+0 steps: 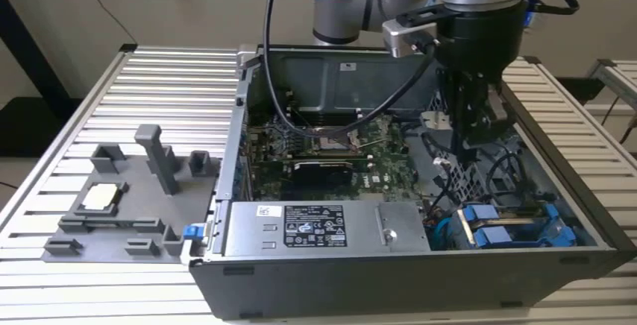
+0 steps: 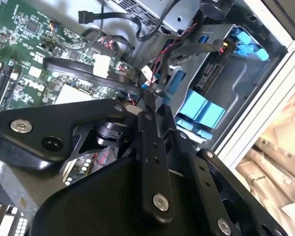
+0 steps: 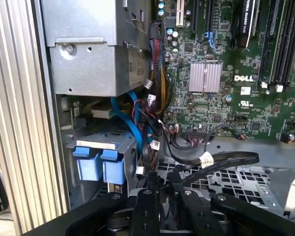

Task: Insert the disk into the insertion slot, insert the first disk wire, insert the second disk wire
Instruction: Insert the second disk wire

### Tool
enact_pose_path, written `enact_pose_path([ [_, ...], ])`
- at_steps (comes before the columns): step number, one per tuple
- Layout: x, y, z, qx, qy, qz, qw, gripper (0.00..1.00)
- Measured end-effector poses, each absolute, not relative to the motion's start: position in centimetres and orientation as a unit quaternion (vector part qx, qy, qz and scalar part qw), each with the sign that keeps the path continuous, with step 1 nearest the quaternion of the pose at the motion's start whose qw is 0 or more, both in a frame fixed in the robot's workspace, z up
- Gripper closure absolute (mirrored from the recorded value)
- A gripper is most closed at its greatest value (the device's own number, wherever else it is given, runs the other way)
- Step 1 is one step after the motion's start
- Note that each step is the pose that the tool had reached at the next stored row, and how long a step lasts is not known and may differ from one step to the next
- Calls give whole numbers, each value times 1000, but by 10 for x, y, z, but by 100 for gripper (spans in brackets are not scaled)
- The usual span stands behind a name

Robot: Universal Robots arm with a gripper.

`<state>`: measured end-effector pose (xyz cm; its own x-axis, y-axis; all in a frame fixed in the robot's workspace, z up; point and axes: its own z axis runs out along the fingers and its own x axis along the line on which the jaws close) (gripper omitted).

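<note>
The black gripper (image 1: 470,135) hangs deep inside the open dark-grey computer case (image 1: 398,284), among loose black cables (image 3: 221,160) and near the drive cage. I cannot tell whether it is clamped on one. The flat silver-grey disk (image 3: 98,162) in its bright blue plastic frame sits in the narrow grey sheet-metal insertion slot (image 3: 105,140). A snagged cable could drag a connector askew and jam it.

Inside the computer case (image 1: 398,284), black cables (image 3: 226,158) loop close around the claw (image 1: 478,140), crowding the exterior view's lower right. The power supply box (image 1: 318,226) blocks the lower middle. Bare tabletop (image 1: 169,79) at upper left offers free passage, above the grey fixture (image 1: 130,191).
</note>
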<state>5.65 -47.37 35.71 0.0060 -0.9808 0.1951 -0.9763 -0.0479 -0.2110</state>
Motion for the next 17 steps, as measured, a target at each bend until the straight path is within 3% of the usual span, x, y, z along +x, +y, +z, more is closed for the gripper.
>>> enact_pose_path([
  [4, 56, -473, 354, -709, 689, -152, 2, 77],
  [10, 56, -473, 353, -709, 689, -152, 2, 79],
  [11, 56, -473, 353, -709, 689, -152, 2, 84],
  [17, 56, -474, 353, -709, 689, -152, 2, 84],
])
